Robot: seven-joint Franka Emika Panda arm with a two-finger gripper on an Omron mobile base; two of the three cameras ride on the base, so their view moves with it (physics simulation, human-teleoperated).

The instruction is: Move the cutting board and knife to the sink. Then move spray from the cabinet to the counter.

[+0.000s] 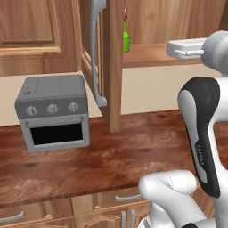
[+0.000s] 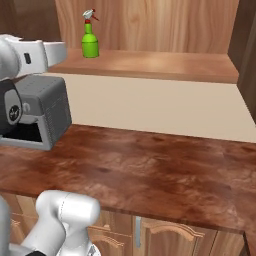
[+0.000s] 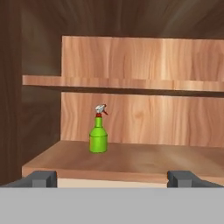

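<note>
While the gripper (image 3: 112,178) is hanging released with its jaws standing wide apart and nothing between them, it is pointing into the open cabinet (image 1: 113,67) at shelf height, well short of the spray. Below, the table (image 2: 150,165) is running bare and dark reddish-brown, with the grey toaster oven (image 1: 53,113) sitting on it to the left, near the swung-out cabinet door (image 1: 95,53) with its long grey bar handle. Farther back, the spray (image 3: 99,130) is standing upright on the lower cabinet shelf (image 2: 160,65), toward its left side, near the back wall, untouched. Another shelf is sitting above it.
</note>
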